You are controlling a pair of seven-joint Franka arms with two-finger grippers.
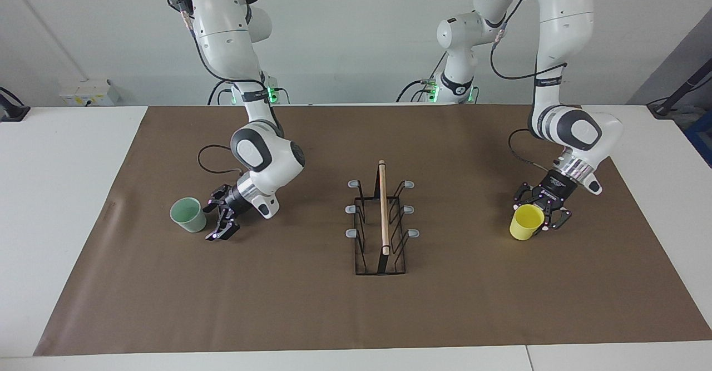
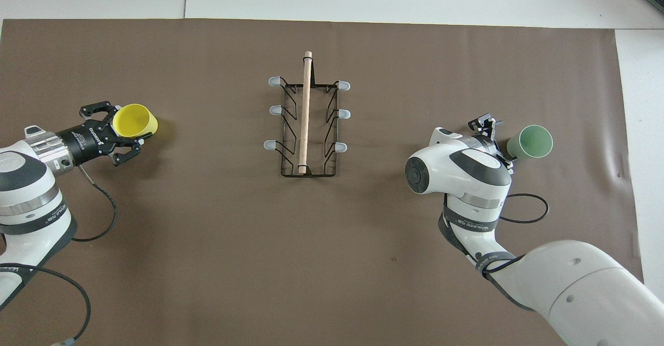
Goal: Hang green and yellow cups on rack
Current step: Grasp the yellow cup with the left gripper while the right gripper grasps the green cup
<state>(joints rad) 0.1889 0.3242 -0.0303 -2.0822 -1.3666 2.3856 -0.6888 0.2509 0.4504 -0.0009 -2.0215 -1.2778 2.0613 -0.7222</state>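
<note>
Rack (image 1: 381, 221) at frame centre, rod running top to bottom, all six pegs bare: nothing hung yet. Left gripper (image 1: 538, 219), centre-right, has closed on the tilted yellow cup (image 1: 525, 222). Right gripper (image 1: 219, 221), centre-left, stands open just beside the upright green cup (image 1: 187, 214), mouth up.

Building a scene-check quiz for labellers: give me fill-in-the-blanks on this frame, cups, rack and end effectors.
1. Between the yellow cup, gripped by the left end effector, and the green cup stands the ____.
2. The right end effector is ____, beside the green cup without gripping it.
3. The rack has ____ grey-tipped pegs, none bearing a cup.
Missing words: rack; open; six.
</note>
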